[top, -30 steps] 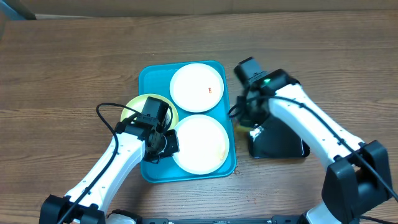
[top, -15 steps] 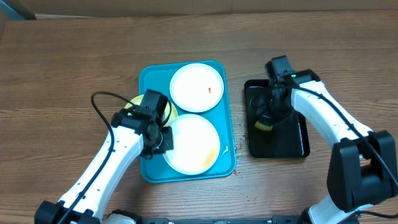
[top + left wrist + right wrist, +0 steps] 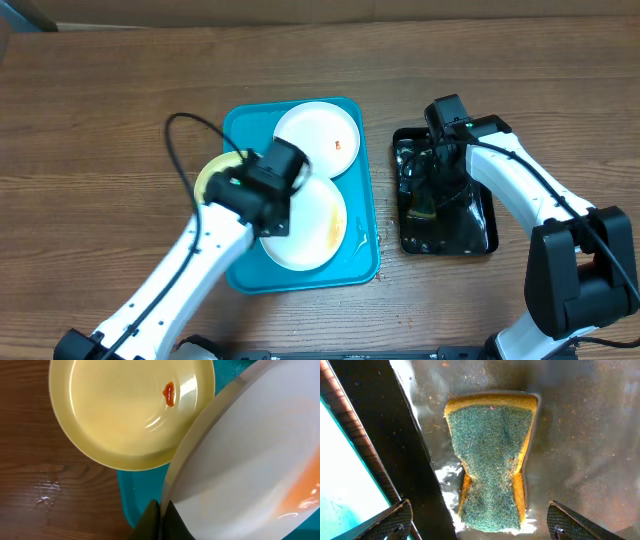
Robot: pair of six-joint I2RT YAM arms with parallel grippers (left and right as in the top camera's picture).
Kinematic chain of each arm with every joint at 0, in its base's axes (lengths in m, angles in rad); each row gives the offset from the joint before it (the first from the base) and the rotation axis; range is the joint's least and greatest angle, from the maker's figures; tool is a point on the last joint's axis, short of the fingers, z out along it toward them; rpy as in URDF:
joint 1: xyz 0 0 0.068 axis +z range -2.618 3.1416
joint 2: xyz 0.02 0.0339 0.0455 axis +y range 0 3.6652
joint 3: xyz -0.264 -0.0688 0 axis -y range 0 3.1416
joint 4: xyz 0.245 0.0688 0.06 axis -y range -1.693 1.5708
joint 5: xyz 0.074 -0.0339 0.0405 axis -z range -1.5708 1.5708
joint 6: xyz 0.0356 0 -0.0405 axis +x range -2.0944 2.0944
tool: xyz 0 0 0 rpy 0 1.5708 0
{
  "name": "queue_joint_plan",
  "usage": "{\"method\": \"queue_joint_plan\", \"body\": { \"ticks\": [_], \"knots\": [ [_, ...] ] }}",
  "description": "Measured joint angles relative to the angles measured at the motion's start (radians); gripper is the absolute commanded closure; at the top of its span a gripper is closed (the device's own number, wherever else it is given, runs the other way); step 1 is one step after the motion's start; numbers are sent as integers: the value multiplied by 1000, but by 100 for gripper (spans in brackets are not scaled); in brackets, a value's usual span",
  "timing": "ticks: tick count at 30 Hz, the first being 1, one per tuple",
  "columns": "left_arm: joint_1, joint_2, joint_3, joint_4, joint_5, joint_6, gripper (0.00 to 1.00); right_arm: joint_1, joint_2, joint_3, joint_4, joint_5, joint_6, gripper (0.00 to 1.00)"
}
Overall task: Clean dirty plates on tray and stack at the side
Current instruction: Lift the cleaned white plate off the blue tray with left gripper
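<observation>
- The right end effector [image 3: 481,522] was beside the blue tray [image 3: 362,215] a second ago. Now it hangs over the black tray [image 3: 470,238] with its fingers wide open.
- The sponge [image 3: 492,455] lies flat in the black tray, let go and touching nothing else.
- The left end effector [image 3: 159,512] is closed tight on the rim of a white plate [image 3: 250,460].
- That plate has moved up and to the left. It looks tipped, with one edge over the yellow plate.
- I can see an orange smear on the held plate.
- The yellow plate [image 3: 130,410] sits at the left edge of the blue tray, half over the tabletop [image 3: 100,150]. It has a red spot on it.
- I think the wiping of this plate is over, and it goes to the side next. No stack is there yet.
</observation>
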Motion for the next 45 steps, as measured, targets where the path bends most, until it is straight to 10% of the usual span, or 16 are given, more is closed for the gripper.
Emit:
{"method": "queue_joint_plan", "body": {
  "ticks": [21, 45],
  "knots": [
    [-358, 0, 0, -21, -535, -82, 96, 0, 0, 0, 9, -3, -1, 9],
    [-515, 0, 0, 53, -850, 132, 96, 0, 0, 0, 22, -3, 0, 8]
  ]
}}
